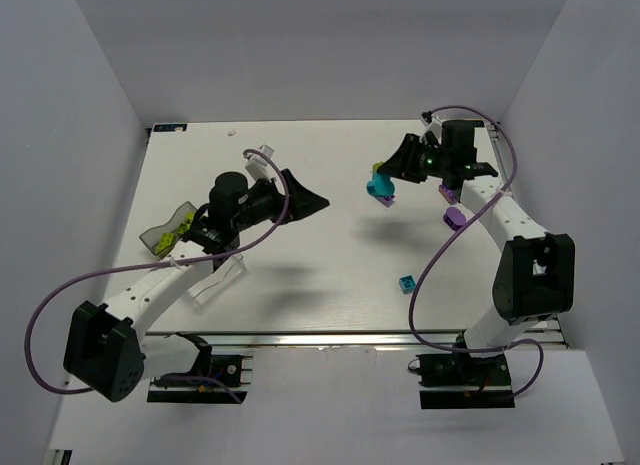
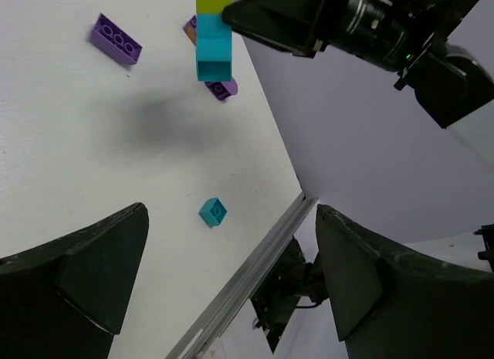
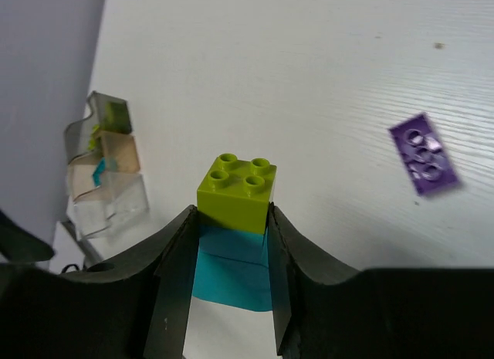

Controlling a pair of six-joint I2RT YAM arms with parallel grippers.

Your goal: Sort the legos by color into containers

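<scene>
My right gripper point(image 3: 230, 224) is shut on a stack of two legos, a lime green brick point(image 3: 238, 193) on top of a cyan one point(image 3: 231, 274), held above the table. The same stack point(image 1: 381, 185) shows in the top view at the right gripper point(image 1: 396, 171), and in the left wrist view as the stack point(image 2: 212, 42). My left gripper point(image 1: 308, 200) hovers left of centre, open and holding nothing, jaws wide in its wrist view point(image 2: 231, 274). The containers point(image 3: 104, 162) stand in a row at the far left; one point(image 1: 168, 228) holds lime pieces.
Loose on the table are a small cyan brick point(image 1: 407, 283), seen also as the cyan brick point(image 2: 213, 211), a purple brick point(image 1: 455, 217) and another purple brick point(image 1: 447, 192) near the right arm. A clear box point(image 1: 215, 280) lies by the left arm. The table's front rail point(image 2: 255, 259) runs close below.
</scene>
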